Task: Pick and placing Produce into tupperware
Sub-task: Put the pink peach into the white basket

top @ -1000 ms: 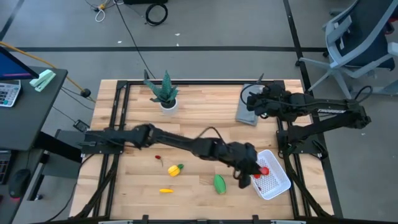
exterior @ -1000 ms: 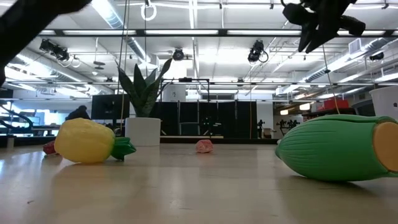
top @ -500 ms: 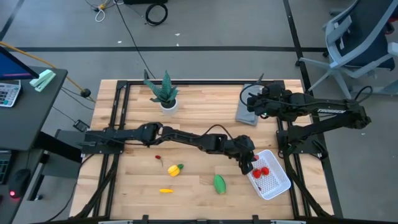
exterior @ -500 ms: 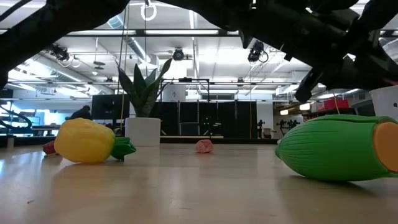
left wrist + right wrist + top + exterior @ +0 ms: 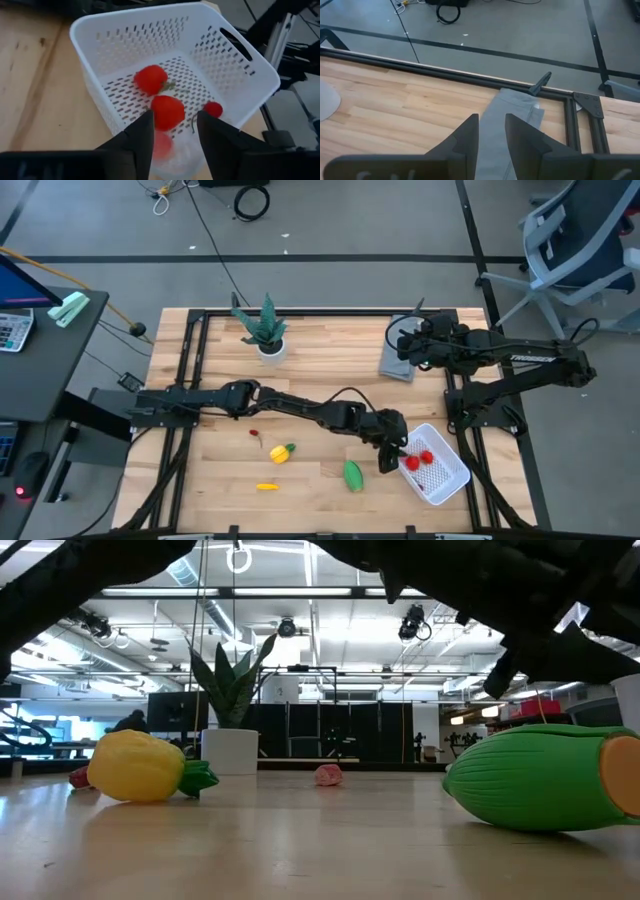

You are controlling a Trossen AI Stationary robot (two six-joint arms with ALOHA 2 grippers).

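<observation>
Three red pieces (image 5: 166,111) are lying in the basket (image 5: 235,65), so we are judging the task to be partly done. Four pieces are waiting outside it on the tabletop (image 5: 320,350): the green oblong (image 5: 353,475) just beside the basket, the yellow piece (image 5: 283,452) with its green end farther off, the thin yellow-orange one (image 5: 267,486) beyond that, and a tiny red bit (image 5: 254,433) near the yellow piece.

We are seeing the left claw (image 5: 173,135) hanging just over the basket's near rim, its fingers parted with nothing between them; the red piece below it is resting on the basket floor. The right claw (image 5: 491,131) is waiting well apart from the basket, above the grey cloth (image 5: 515,120), its fingers set narrow with nothing between them.

We are reading the basket as thin moulded white plastic, rectangular with rounded corners, slotted walls, a perforated floor and a handle cut-out. The red pieces are looking smooth and rounded, with small green stems. In the low view the green oblong (image 5: 530,778) is showing ribbed, matte sides. The tabletop is pale, jointed wood.
</observation>
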